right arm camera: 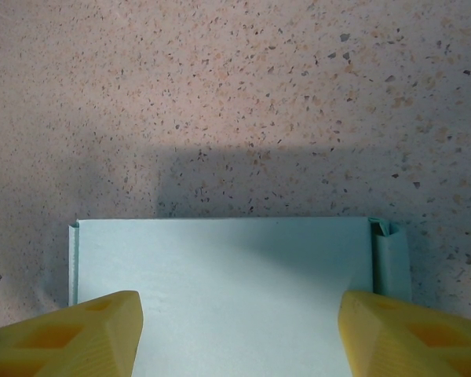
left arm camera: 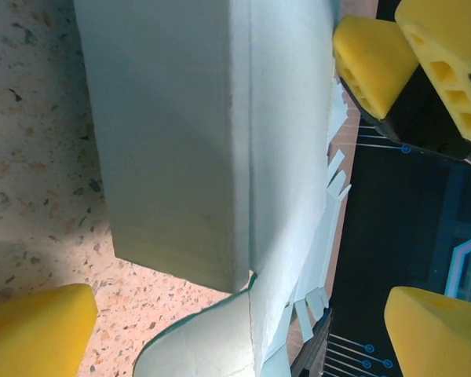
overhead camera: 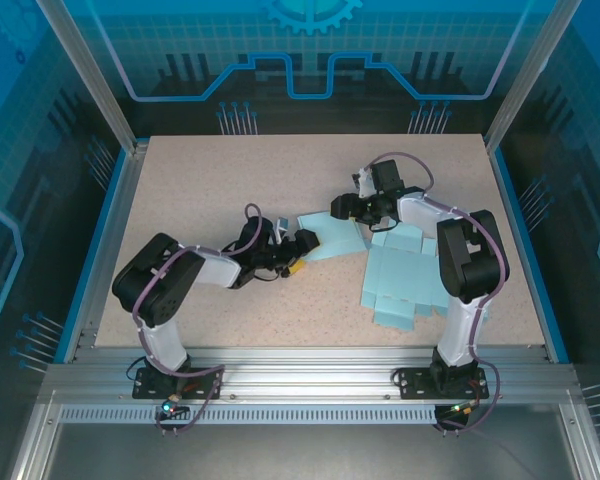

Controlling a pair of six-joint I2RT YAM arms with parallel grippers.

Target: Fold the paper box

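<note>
One side of the paper box [overhead camera: 400, 280] stands folded up between the open left jaws [left arm camera: 235, 330]. The right jaws [right arm camera: 239, 330] are open too, and most of the box lies flat, not folded yet.

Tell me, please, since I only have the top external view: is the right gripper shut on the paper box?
Observer: No; the right wrist view shows the right gripper open, its fingers over the two sides of a flat panel of the paper box.
Operator: Thank you. Is that panel folded anywhere?
Observer: A narrow tab along its right edge looks folded over.
Operator: And the left gripper?
Observer: The left wrist view shows it open too, a raised, creased panel standing between its fingers, unpinched.
</note>
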